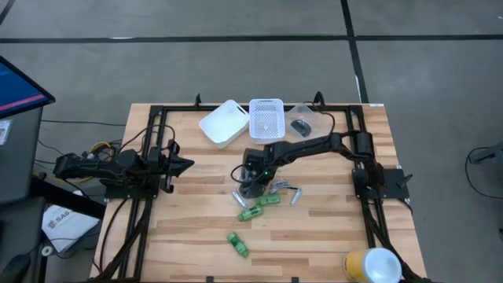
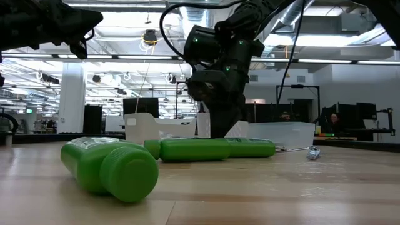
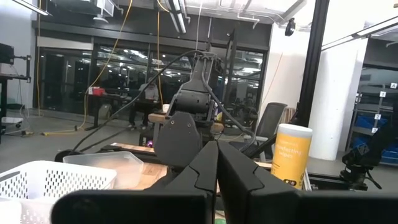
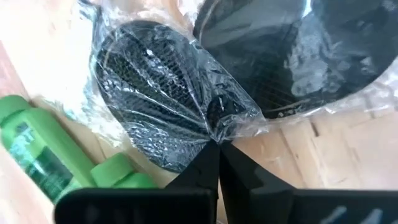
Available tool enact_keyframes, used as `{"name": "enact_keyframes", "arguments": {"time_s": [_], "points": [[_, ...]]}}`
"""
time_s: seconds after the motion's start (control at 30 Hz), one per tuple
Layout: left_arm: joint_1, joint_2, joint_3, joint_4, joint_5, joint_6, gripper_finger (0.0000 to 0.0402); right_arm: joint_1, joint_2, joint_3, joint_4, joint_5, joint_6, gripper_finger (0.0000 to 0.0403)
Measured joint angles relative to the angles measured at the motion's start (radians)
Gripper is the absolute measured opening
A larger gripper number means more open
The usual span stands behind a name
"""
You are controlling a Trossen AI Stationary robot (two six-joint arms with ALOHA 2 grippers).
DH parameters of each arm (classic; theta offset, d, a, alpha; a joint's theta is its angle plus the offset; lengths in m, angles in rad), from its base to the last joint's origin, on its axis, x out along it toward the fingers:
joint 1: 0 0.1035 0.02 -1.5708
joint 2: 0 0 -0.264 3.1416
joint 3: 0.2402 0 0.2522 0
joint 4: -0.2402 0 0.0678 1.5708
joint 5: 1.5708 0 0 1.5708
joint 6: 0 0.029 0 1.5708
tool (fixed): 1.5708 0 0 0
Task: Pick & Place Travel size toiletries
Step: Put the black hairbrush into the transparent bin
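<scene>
Toiletries lie scattered mid-worktop (image 1: 330,236) in the high view: one green bottle (image 1: 237,244) toward the near edge, two more green bottles (image 1: 259,207) just below the right pincer (image 1: 253,187), and slim silvery tubes (image 1: 292,189) beside them. The right arm reaches from the right side to the middle of the worktop, its pincer pointing down among the items; behind it stand a white bin (image 1: 223,122), a white perforated basket (image 1: 266,116) and a clear tub (image 1: 302,119). The left pincer (image 1: 182,164) waits at the left side, clear of the items. In the low view a green bottle (image 2: 111,166) lies on its side close to the camera, cap toward it, another green bottle (image 2: 209,148) lies farther back, and the right pincer (image 2: 224,128) comes down just behind that one; a silvery tube (image 2: 309,150) rests off to the right. In the left wrist view the left pincer (image 3: 217,167) has its fingers pressed together, holding nothing. In the right wrist view the right pincer (image 4: 218,163) has its tips closed together, pinching the clear wrap of a flat round black pot (image 4: 161,106); a second black pot (image 4: 292,50) touches the first, and a green bottle (image 4: 43,158) lies just beside it.
</scene>
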State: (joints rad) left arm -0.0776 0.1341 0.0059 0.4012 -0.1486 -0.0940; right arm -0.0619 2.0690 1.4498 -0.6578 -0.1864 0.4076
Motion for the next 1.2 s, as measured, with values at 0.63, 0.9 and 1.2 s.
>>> {"name": "enact_keyframes", "arguments": {"time_s": [0.63,0.9,1.2], "points": [[0.000,0.000,0.000,0.011,0.000,0.000,0.0002,-0.043,-0.259,0.000,-0.017,0.001,0.001,0.0000],[0.000,0.000,0.000,0.013,0.000,0.000,0.0002,-0.129,-0.392,0.000,-0.018,0.041,0.003,0.0000],[0.000,0.000,0.000,0.013,0.000,0.000,0.0002,-0.307,-0.491,0.000,-0.069,0.108,-0.029,0.0000]]}}
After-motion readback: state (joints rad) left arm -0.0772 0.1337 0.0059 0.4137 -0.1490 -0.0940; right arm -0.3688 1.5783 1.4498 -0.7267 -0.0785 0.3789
